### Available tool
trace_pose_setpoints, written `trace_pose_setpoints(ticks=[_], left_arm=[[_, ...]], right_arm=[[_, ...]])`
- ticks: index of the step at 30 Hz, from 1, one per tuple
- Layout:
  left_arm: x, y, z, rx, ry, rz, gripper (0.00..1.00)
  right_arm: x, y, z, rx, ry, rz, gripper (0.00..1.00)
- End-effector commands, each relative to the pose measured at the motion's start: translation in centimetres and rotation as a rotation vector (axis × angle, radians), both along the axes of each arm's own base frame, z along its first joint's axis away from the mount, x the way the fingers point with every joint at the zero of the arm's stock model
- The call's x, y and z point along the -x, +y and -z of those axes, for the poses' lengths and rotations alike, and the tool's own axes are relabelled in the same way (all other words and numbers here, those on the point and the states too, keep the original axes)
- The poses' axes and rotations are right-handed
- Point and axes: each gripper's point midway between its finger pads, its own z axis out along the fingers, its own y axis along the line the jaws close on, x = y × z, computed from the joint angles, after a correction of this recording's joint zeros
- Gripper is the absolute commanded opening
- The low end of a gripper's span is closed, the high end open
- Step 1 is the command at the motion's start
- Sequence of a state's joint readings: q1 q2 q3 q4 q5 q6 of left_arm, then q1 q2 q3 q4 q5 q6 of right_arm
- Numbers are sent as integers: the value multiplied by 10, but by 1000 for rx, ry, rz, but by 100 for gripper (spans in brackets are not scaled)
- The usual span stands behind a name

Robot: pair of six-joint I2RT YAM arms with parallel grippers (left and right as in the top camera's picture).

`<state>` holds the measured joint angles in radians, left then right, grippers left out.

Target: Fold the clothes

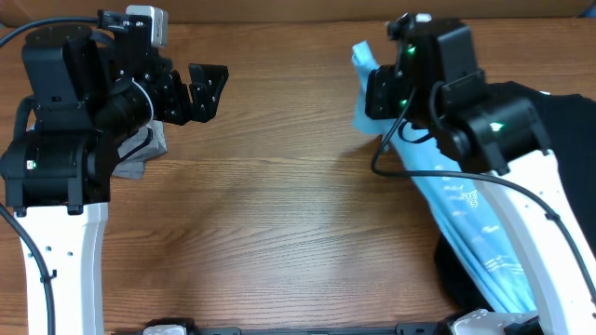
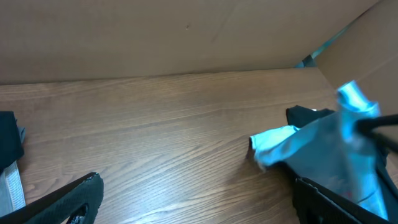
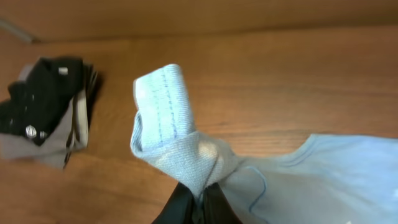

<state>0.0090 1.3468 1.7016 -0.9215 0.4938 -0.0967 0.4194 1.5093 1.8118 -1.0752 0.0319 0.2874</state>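
Your right jaws are pressed together, pinching a bunched edge of the light blue T-shirt point(image 3: 180, 146). The fold pokes out ahead of their tips, and the rest trails back behind them over the tabletop point(image 1: 279, 214). Your left jaws stand spread and empty, well apart from it. The cloth looks light and limp and will likely sag, so take a second edge beside the pinch.

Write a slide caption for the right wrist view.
Right hand pinching a bunched edge of the light blue T-shirt over the wooden table; black and grey clothes piled at left.
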Motion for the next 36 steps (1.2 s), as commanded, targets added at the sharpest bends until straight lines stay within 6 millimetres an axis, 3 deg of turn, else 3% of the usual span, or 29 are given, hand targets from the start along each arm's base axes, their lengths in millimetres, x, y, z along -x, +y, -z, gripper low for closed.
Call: trace_pose_setpoints(ticks=[1, 4, 7, 9, 11, 15, 20, 23, 26, 30, 33, 36], left_arm=[[0, 3, -7, -22, -28, 0, 100], [0, 3, -7, -24, -29, -3, 100], [0, 3, -8, -24, -30, -3, 100], [-1, 5, -7, -31, -29, -14, 100], [-2, 8, -7, -41, -30, -30, 100], [-2, 17, -16, -69, -57, -78, 100], [4, 34, -42, -118, -133, -171, 100], [11, 42, -60, -144, -185, -214, 100], [17, 46, -73, -158, -222, -237, 100], [22, 48, -78, -161, -236, -246, 100], [23, 45, -73, -159, -214, -234, 100], [20, 27, -59, -157, -174, -136, 100]], right_arm=[[13, -36, -90, -9, -240, 122, 4], [25, -60, -152, -20, -409, 186, 4], [43, -70, -212, -87, -569, 204, 4], [53, -71, -240, -134, -643, 193, 4], [59, -62, -251, -173, -670, 140, 4], [55, -27, -235, -221, -596, -30, 4], [40, 31, -175, -237, -367, -233, 8], [42, 72, -138, -246, -223, -360, 15], [52, 97, -118, -227, -152, -429, 27], [56, 91, -125, -204, -186, -387, 40], [57, 65, -143, -172, -263, -290, 50], [63, 34, -166, -148, -348, -184, 56]])
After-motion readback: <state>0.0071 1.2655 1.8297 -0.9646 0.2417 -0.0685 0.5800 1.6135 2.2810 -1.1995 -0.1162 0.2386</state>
